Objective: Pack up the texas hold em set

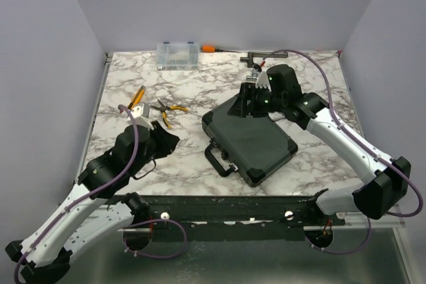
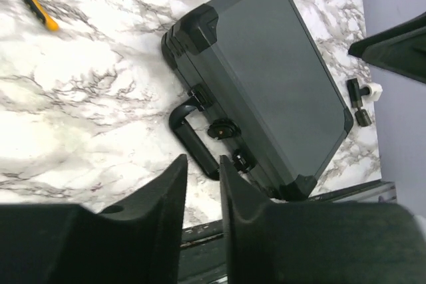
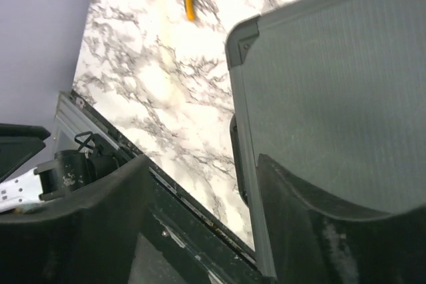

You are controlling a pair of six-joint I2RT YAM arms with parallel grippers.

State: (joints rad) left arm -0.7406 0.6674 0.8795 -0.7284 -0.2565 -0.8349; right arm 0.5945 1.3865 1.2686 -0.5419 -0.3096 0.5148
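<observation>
The black hard case [image 1: 249, 141] of the texas hold em set lies shut and flat at the middle of the table, its handle [image 1: 216, 157] toward the near left. My left gripper [image 1: 168, 142] hovers left of the handle. In the left wrist view the case [image 2: 273, 71] lies ahead of my left gripper [image 2: 202, 159], whose jaws stand a narrow gap apart with nothing between them. My right gripper [image 1: 247, 103] sits at the case's far corner. In the right wrist view my right gripper [image 3: 203, 161] is wide open, one finger above the lid [image 3: 333, 84], the other off its edge.
A pair of yellow-handled pliers [image 1: 136, 94] [image 1: 170, 108] and a slim yellow tool lie left of the case. A clear organizer box [image 1: 178, 54] and an orange-handled tool [image 1: 210, 48] stand at the back edge. A black T-shaped tool [image 1: 256, 58] lies at the back right. Grey walls close in three sides.
</observation>
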